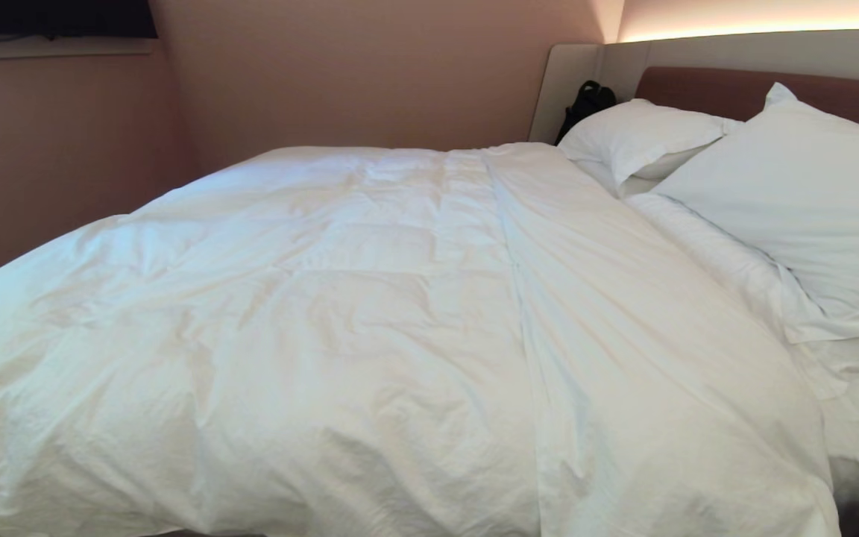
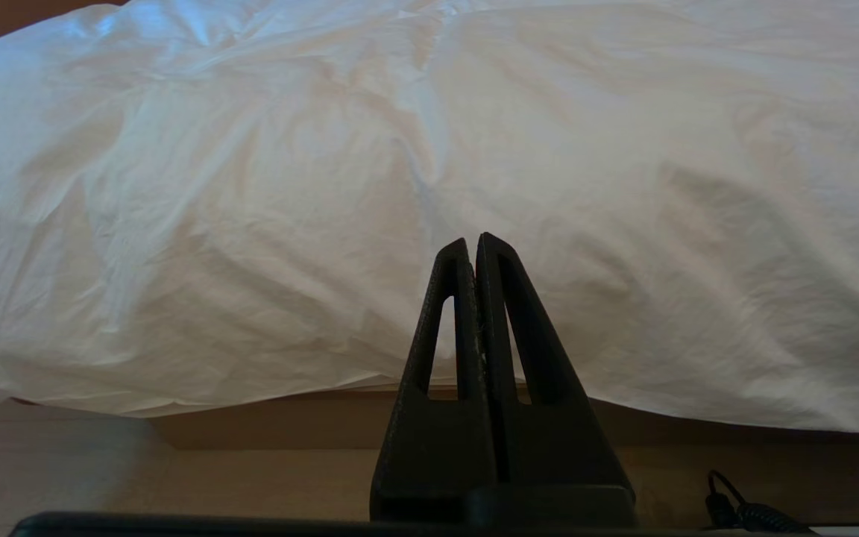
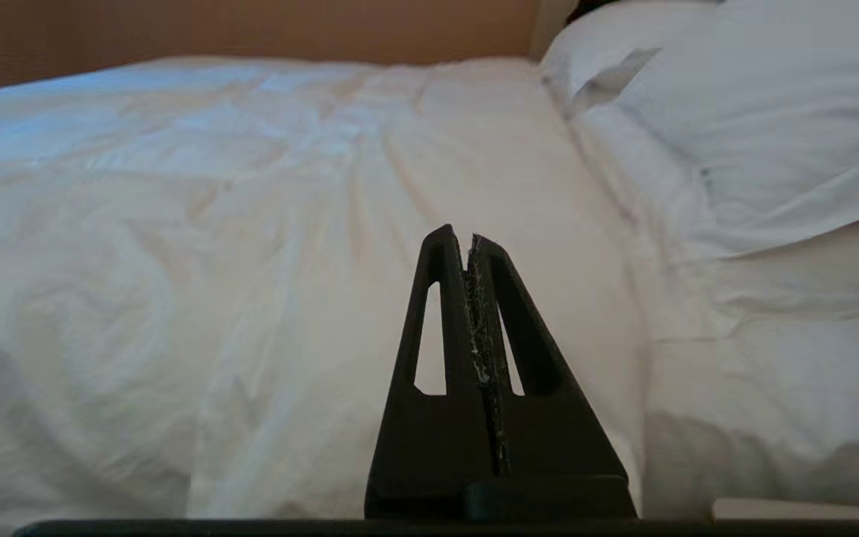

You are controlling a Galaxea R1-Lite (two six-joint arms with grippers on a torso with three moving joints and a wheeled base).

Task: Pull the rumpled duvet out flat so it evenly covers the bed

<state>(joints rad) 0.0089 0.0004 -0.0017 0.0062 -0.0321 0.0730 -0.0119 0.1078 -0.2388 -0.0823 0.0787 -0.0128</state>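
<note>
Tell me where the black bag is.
In the head view, the black bag sits right of centre, against the headboard's beige panel, just behind the far pillow.

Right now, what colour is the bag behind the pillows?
Black. The bag shows best in the head view, against the beige headboard.

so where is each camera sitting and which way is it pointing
Head view: high on the robot at the near side of the bed, looking down and across the duvet toward the far wall, with the pillows at the right; no arm shows.
Left wrist view: behind the shut left gripper, low, facing the duvet's hanging near edge.
Right wrist view: behind the shut right gripper, higher, looking level across the duvet top to the far wall, with the pillows at the right.
Shared: head and right wrist views both show the duvet's long fold and the pillows.
</note>
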